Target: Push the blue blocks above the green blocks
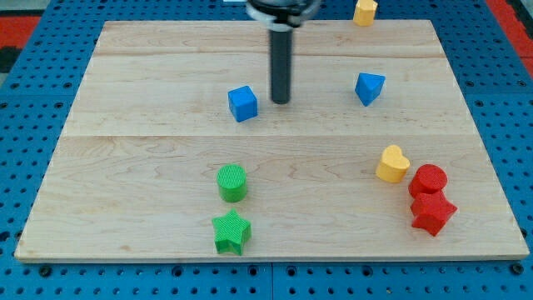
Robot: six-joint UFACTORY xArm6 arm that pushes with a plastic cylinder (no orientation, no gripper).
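A blue cube point(242, 103) sits on the wooden board left of centre. A blue triangular block point(369, 87) lies toward the view's right. A green cylinder point(232, 182) stands below the cube, and a green star point(231, 232) lies below the cylinder near the board's bottom edge. My tip point(281, 101) rests on the board just to the right of the blue cube, a small gap apart, and well left of the blue triangular block.
A yellow heart point(392, 163), a red cylinder point(428, 180) and a red star point(432, 213) cluster at the lower right. A yellow block point(364, 12) sits at the board's top edge. The wooden board point(133, 125) lies on a blue pegboard.
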